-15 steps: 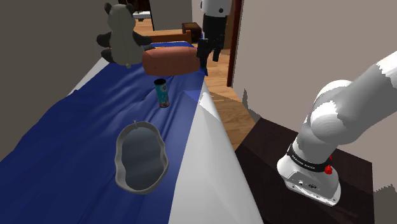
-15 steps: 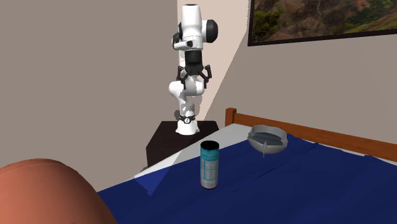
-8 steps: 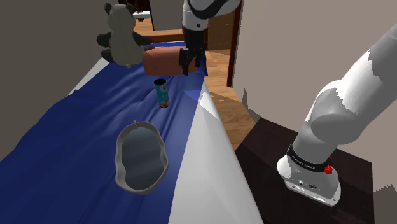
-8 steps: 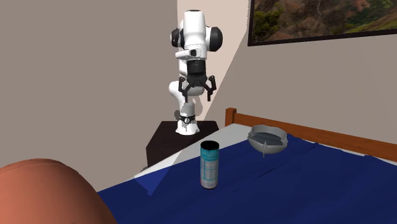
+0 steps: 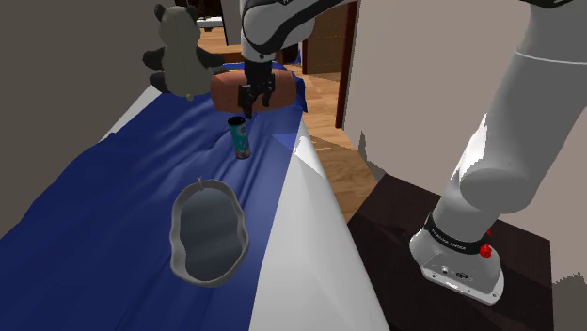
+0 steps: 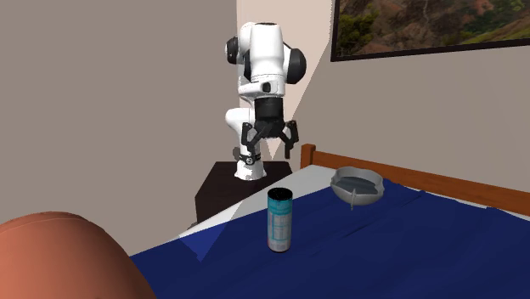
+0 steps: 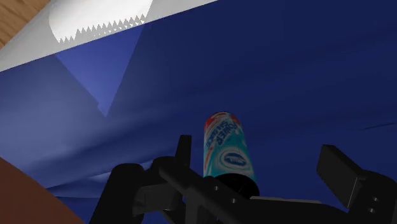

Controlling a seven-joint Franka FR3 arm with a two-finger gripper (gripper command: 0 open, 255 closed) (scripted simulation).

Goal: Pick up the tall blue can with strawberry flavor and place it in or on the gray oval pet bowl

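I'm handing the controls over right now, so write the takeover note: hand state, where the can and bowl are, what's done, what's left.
Hand: open, empty, hovering over the can without touching it.
Tall blue-and-white can: upright on the dark blue bedcover, near the bed's edge.
Grey oval bowl: empty, on the same bedcover, apart from the can.
Done: nothing grasped yet.
Left: lower, close on the can, lift, carry it to the bowl, release.
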